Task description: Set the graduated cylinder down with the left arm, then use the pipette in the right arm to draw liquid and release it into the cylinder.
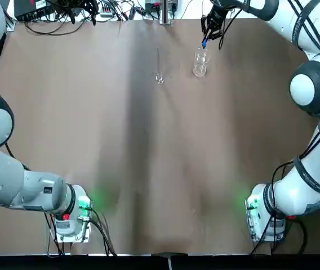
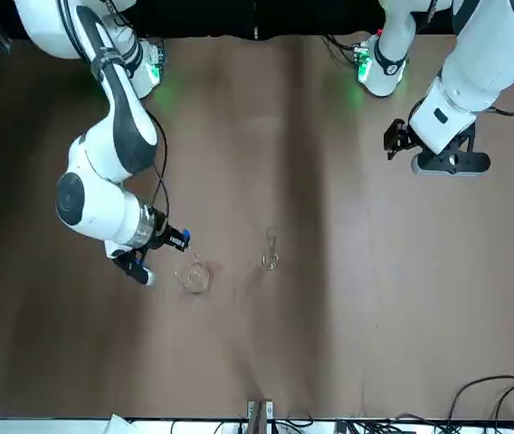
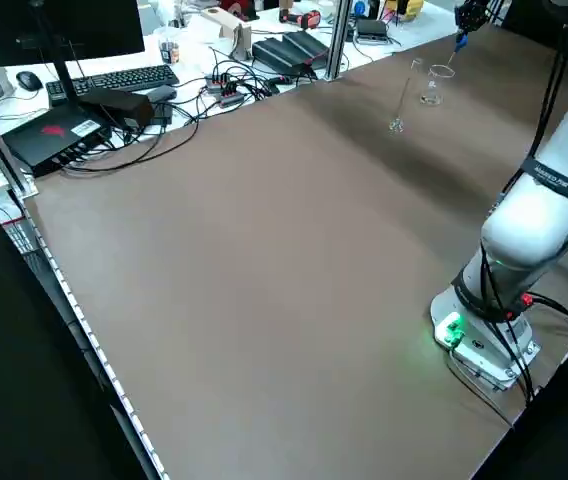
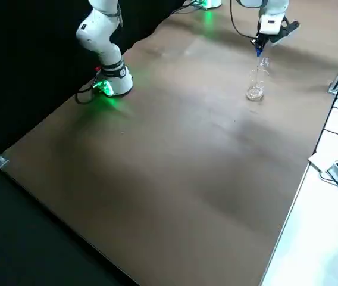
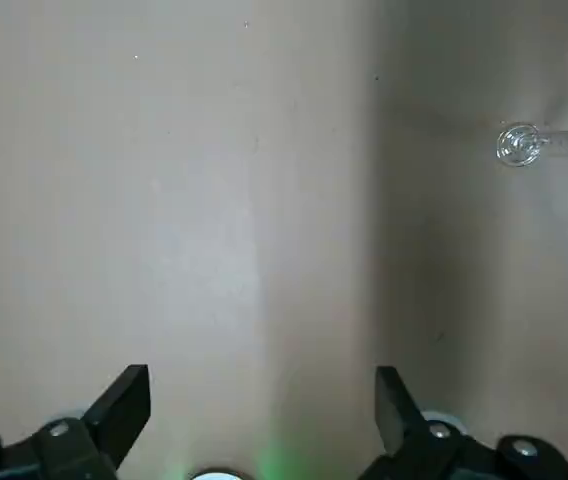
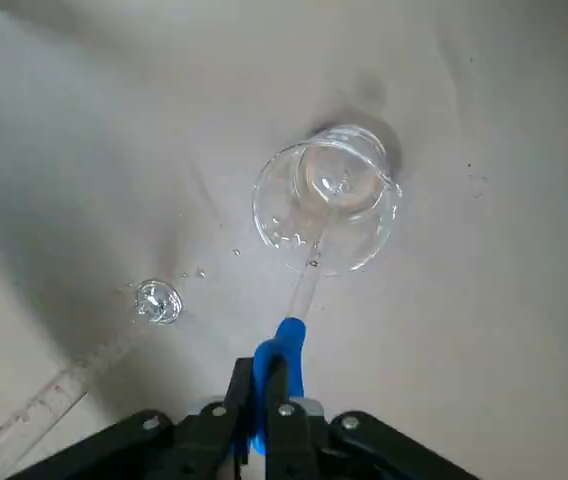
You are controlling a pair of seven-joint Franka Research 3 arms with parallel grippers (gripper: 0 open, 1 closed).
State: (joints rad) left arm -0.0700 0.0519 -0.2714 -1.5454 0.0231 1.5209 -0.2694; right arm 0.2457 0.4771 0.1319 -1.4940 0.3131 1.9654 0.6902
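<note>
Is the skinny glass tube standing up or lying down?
Standing up. The graduated cylinder rises straight from its small foot on the table, beside the beaker, with no gripper touching it.

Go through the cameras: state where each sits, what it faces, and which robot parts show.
Top: overhead, looking down; both arms, graduated cylinder, beaker.
Front: across the table, facing the robot; right gripper by the beaker.
Left side: raised, looking diagonally; left arm's base.
Right side: raised; the right arm.
Left wrist: looks down past open left gripper.
Right wrist: pipette over the beaker.
Both wrist views show the cylinder.
</note>
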